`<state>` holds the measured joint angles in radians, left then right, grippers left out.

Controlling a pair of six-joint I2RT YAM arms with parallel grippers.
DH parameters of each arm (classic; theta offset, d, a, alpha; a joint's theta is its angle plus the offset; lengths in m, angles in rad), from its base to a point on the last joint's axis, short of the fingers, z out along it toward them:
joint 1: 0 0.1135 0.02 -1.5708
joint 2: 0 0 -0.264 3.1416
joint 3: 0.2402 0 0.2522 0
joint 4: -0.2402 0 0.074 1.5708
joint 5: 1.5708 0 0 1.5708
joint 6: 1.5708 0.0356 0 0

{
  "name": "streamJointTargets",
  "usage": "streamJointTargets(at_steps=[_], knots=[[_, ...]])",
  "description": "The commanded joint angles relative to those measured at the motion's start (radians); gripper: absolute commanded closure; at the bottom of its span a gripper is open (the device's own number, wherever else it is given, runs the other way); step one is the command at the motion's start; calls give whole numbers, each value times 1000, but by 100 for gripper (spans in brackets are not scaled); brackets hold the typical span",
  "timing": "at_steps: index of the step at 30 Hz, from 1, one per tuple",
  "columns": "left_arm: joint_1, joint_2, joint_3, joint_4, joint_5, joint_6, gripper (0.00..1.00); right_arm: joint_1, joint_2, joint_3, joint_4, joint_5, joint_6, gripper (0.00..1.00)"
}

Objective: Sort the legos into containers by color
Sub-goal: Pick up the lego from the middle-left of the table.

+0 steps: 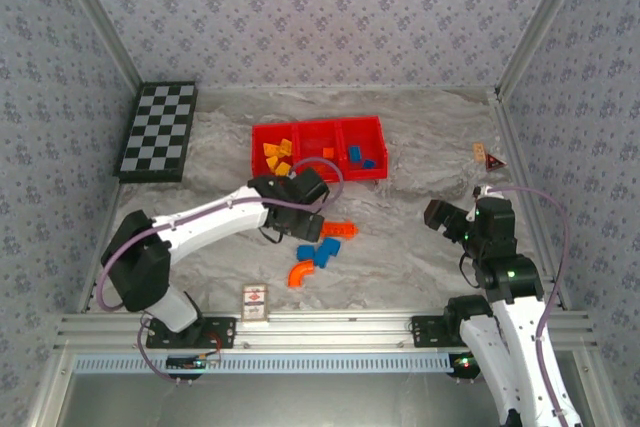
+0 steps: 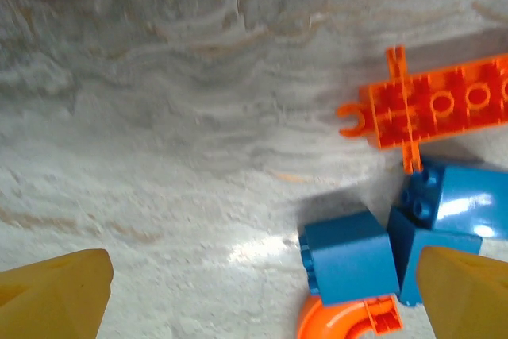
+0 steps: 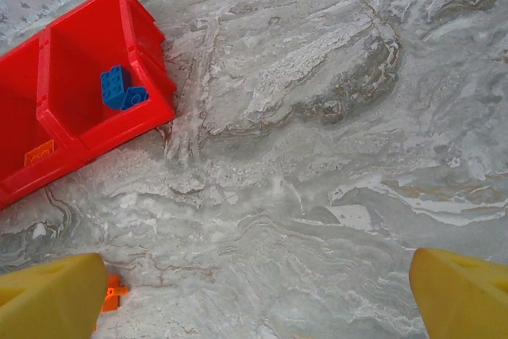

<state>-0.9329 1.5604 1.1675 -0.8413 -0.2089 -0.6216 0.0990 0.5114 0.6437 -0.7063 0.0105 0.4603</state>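
The left jaws and right jaws both gape released and empty, loose legos lying centrally on the worktop just before the red tray holding others, print on the near-edge card unreadably small.

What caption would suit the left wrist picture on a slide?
Open left gripper above blue legos and orange legos on a marbled table.

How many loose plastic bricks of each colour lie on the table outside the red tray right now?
Red-orange plastic bricks: 2 (one flat, one curved)
Blue plastic bricks: 3, as best I can tell from the tight cluster
Total: 5
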Motion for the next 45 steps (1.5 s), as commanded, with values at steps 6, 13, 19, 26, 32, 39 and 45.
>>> streamJointTargets(at_steps=[6,13,19,26,32,39,45], knots=[[-67,-19,-42,35,36,-184,6,9,10,-12,14,-10,15,0],[-60,44,-31,36,24,-190,7,13,9,-12,14,-12,16,0],[-48,88,-22,53,30,-184,11,16,9,-12,13,-10,18,0],[-36,118,-31,93,56,-181,15,20,10,-15,16,-10,18,0],[-32,145,-20,101,63,-173,17,24,12,-15,15,-10,18,0],[-21,165,-21,96,61,-179,19,27,12,-13,14,-10,18,0],[-17,168,-33,100,78,-179,24,29,13,-13,14,-8,18,0]])
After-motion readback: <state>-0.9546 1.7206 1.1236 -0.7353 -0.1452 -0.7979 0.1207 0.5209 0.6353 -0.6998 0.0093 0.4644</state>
